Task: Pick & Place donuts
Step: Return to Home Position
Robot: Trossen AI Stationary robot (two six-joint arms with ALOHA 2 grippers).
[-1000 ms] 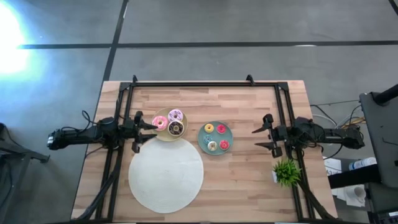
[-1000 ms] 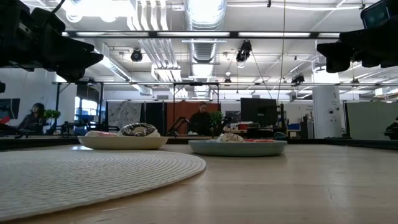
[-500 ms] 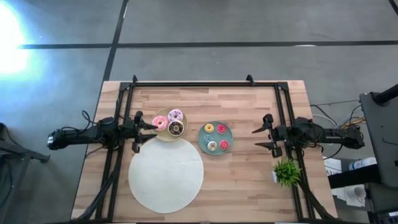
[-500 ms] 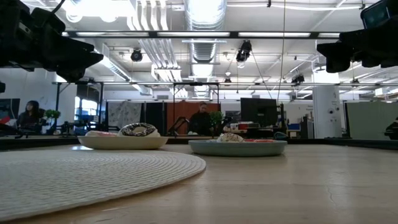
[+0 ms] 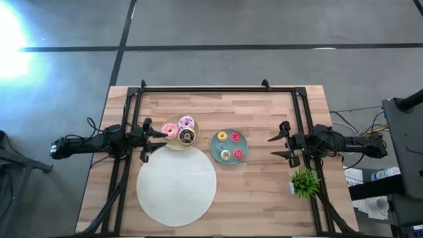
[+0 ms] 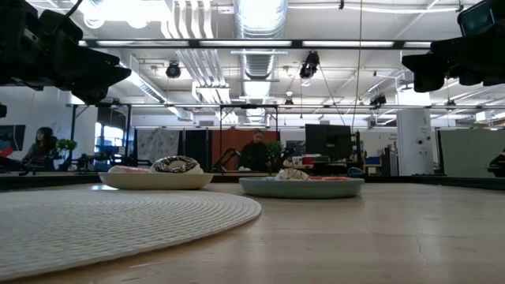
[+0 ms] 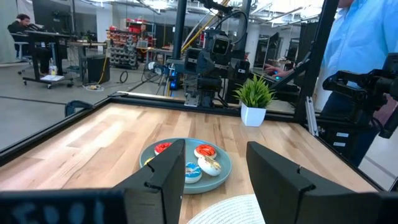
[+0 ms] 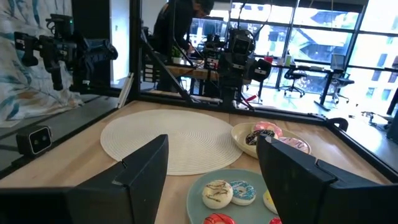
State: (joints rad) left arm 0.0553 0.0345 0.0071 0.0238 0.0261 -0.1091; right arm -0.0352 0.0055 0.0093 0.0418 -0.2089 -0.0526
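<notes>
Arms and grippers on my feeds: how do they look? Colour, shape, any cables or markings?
The left arm and right arm are both dark, nearly black, slim and jointed. The left gripper and right gripper each carry two dark fingers that look flat, broad and angular up close. Thin cables show beside the right arm. No markings are legible.

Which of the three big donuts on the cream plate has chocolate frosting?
The chocolate donut is the one nearest the white mat; the pink donut and the lavender donut lie farther from it.
</notes>
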